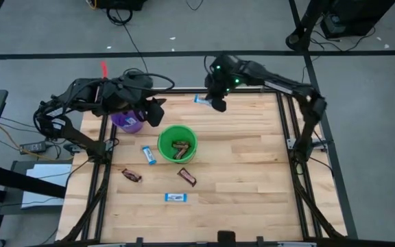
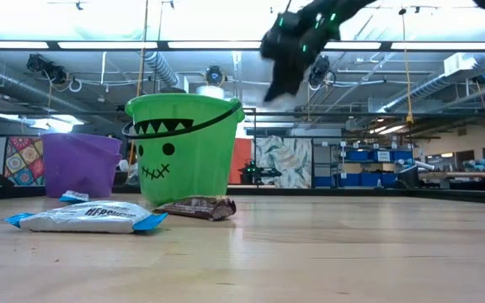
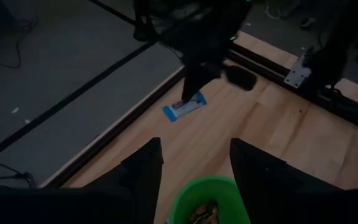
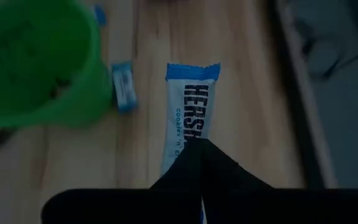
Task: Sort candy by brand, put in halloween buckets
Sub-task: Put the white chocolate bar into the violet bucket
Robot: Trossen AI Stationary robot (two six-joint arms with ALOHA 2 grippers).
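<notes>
Two buckets on my surface (image 1: 252, 171): green bucket (image 1: 177, 143) at centre, brown bars inside; purple bucket (image 1: 128, 121) left of it. Right hand (image 1: 216, 103), upper centre, fingers pinched on a blue-and-white bar (image 4: 189, 112). Left hand (image 3: 194, 171), fingers apart, above the green bucket's rim.

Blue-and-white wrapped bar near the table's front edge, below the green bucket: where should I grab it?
From straight above, pinching across the narrow width at mid-length of the flat blue-and-white wrapped bar. It lies flat on the wooden table with open space around it.
</notes>
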